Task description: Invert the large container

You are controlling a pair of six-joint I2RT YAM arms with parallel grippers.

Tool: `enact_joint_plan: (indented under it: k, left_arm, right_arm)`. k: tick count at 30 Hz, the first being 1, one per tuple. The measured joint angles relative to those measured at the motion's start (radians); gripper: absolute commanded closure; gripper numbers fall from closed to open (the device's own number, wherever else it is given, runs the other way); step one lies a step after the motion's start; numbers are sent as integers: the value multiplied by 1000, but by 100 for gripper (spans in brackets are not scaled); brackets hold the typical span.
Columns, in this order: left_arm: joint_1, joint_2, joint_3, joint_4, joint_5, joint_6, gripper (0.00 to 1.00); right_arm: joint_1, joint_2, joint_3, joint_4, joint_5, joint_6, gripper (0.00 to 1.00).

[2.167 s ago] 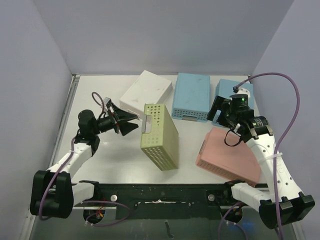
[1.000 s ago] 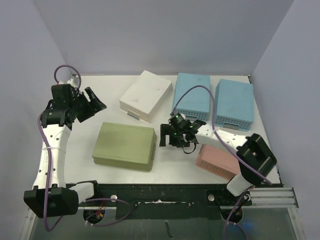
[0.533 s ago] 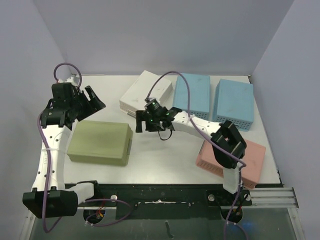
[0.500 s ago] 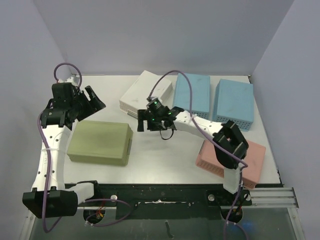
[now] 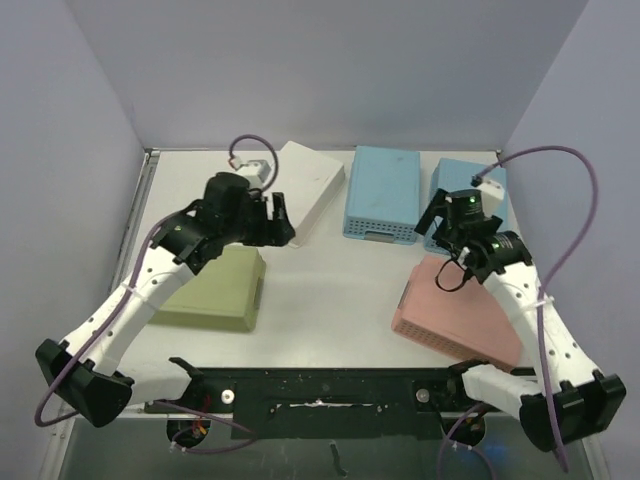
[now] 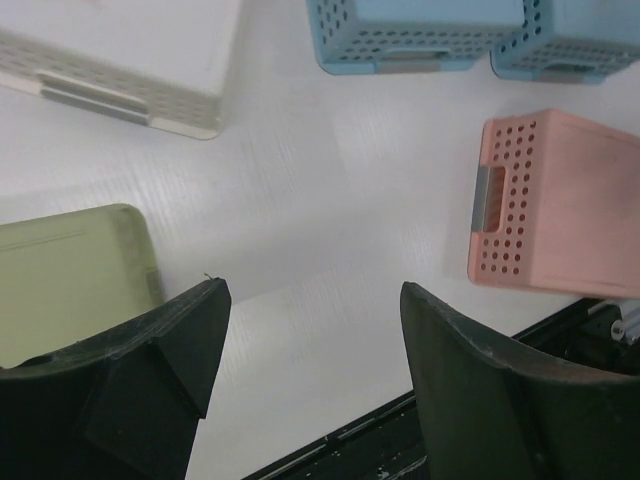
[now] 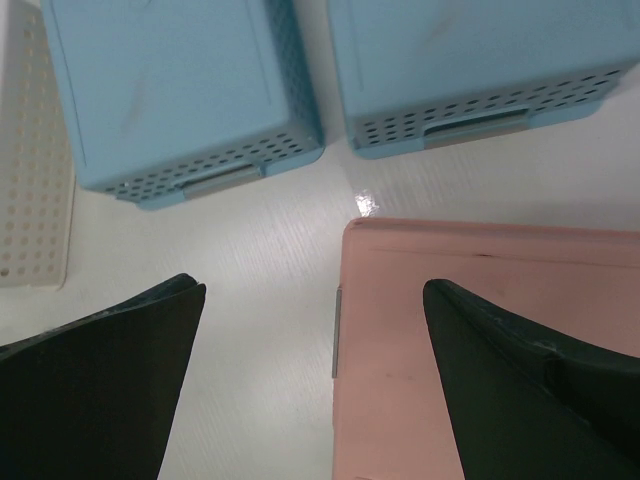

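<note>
Five rectangular perforated plastic bins, smooth bases up: two blue bins (image 5: 382, 190), one white bin (image 5: 308, 183), one pink bin (image 5: 465, 312), and one green container (image 5: 215, 295) at table-left, under the left arm. Left gripper (image 5: 278, 222) and right gripper (image 5: 432, 222) both spread, grasping nothing.

1. You have the green container (image 5: 215, 295), a plain olive green.
2. Your white container (image 6: 130, 50) carries rows of small holes along its side.
3. The left blue container (image 7: 170, 80) and right blue container (image 7: 470, 50) are light blue, their walls dotted with holes.
4. The pink container (image 6: 570, 200) is salmon and perforated, with a grey handle.
5. The table (image 5: 340, 290) is white.
</note>
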Motion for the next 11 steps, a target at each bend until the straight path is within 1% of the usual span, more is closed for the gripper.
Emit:
enact_joint_plan:
  k: [3, 5, 7, 11]
  left_arm:
    - [-130, 42, 0, 21, -63, 0, 31]
    - [-186, 64, -5, 36, -90, 0, 31]
    - [-196, 69, -10, 40, -110, 0, 31]
    - [-194, 67, -19, 57, -155, 1, 31]
  right_arm:
    - [-52, -108, -1, -29, 36, 17, 3]
    - [-56, -172, -1, -29, 51, 23, 2]
    - [-56, -223, -4, -27, 66, 24, 3]
    - [-56, -249, -10, -35, 94, 25, 2]
